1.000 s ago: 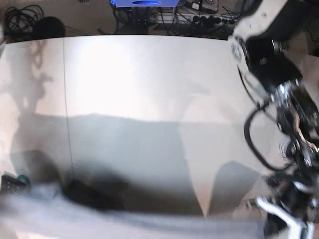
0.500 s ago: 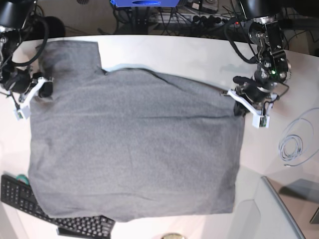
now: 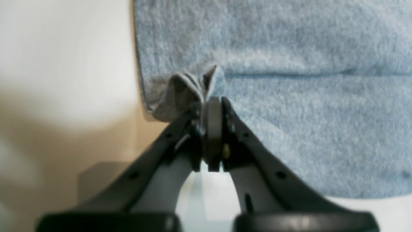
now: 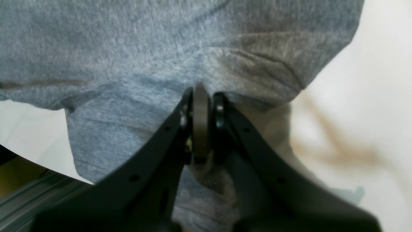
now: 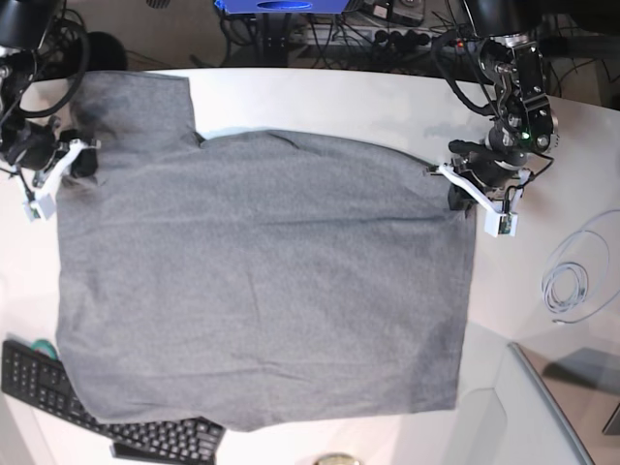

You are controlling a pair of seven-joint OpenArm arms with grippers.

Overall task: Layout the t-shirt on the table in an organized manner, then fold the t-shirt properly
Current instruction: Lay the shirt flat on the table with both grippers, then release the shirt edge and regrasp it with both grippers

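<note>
Grey knit t-shirt (image 5: 262, 281) now lies flatter on your tabletop (image 5: 387, 97) than half a second ago; left claw (image 3: 212, 106) and right claw (image 4: 201, 96) stay pinched on its edges, so layout nears done.

Looks like a robotics lab or tech workroom I'm in. White tabletop (image 5: 320, 97) with my two arms mounted at its sides, black keyboard (image 5: 92, 412) at the near-left corner, coiled cable (image 5: 567, 286) near the right edge, power strip (image 5: 407, 39) and tangled cables (image 5: 291, 34) behind the far edge.
</note>
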